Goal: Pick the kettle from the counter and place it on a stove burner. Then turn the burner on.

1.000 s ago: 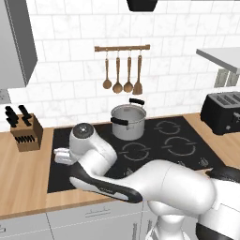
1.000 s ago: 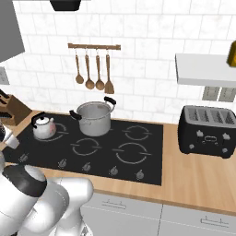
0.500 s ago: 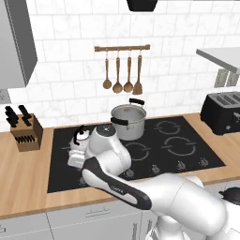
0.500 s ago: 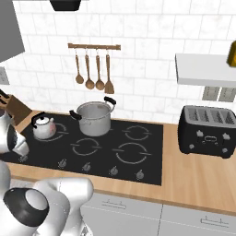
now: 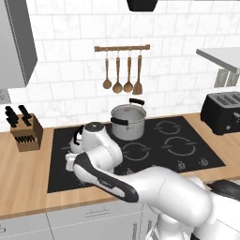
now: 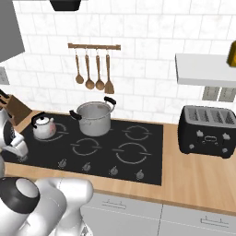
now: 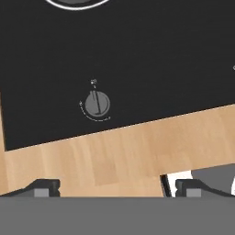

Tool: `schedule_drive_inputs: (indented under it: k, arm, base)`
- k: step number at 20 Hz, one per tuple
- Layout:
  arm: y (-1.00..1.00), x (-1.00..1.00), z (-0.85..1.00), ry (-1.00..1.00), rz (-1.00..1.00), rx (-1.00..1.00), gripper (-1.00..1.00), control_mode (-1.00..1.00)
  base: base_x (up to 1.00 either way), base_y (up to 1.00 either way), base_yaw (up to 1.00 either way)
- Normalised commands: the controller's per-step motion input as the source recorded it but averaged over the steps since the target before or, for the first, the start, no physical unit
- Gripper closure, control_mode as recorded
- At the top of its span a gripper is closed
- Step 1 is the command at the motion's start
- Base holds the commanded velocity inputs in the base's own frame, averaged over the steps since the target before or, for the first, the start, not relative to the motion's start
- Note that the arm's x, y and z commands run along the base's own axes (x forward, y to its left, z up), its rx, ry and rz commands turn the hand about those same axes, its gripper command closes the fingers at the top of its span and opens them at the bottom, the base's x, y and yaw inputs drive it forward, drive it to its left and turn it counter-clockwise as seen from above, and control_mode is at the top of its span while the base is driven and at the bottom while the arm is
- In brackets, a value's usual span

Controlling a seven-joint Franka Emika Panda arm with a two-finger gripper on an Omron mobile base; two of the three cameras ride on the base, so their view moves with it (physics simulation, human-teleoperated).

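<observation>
On the black cooktop (image 6: pixel 152 152) a large steel pot (image 6: pixel 94 118) with black side handles stands on a rear ring, its inside showing nothing in it from either base view. Just to its left the kettle (image 6: pixel 44 127) sits upright on a rear left ring marking, off the wooden worktop (image 6: pixel 203 173). A knife block (image 5: pixel 27 135) stands left of the cooktop, a black toaster (image 6: pixel 207 130) to the right, and wooden utensils (image 6: pixel 94 70) hang on a wall rail. The widest burner ring (image 6: pixel 132 153) lies bare at front right. The arm bends low over the cooktop's front left corner, partly hiding the kettle in the left base view. The tool (image 7: pixel 114 186) points down, released, its tips wide apart above the worktop edge, near a control knob (image 7: pixel 97 103).
</observation>
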Motion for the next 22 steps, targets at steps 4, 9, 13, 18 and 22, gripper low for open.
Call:
schedule_drive_inputs:
  k: [4, 9, 13, 18, 22]
  arm:
    - [0.07, 0.13, -0.09, 0.0, 0.0, -0.05, -1.0, -1.0]
    - [0.03, 0.25, -0.22, 0.0, 0.0, -0.04, -1.0, -1.0]
    - [0.02, 0.23, -0.33, 0.0, 0.0, -0.03, -1.0, -1.0]
    - [0.04, 0.21, -0.35, 0.0, 0.0, -0.03, -1.0, -1.0]
    - [0.04, 0.19, -0.35, 0.0, 0.0, -0.03, -1.0, -1.0]
  base:
    - [0.0, 0.0, 0.0]
    - [0.0, 0.0, 0.0]
    - [0.0, 0.0, 0.0]
    - [0.0, 0.0, 0.0]
    - [0.0, 0.0, 0.0]
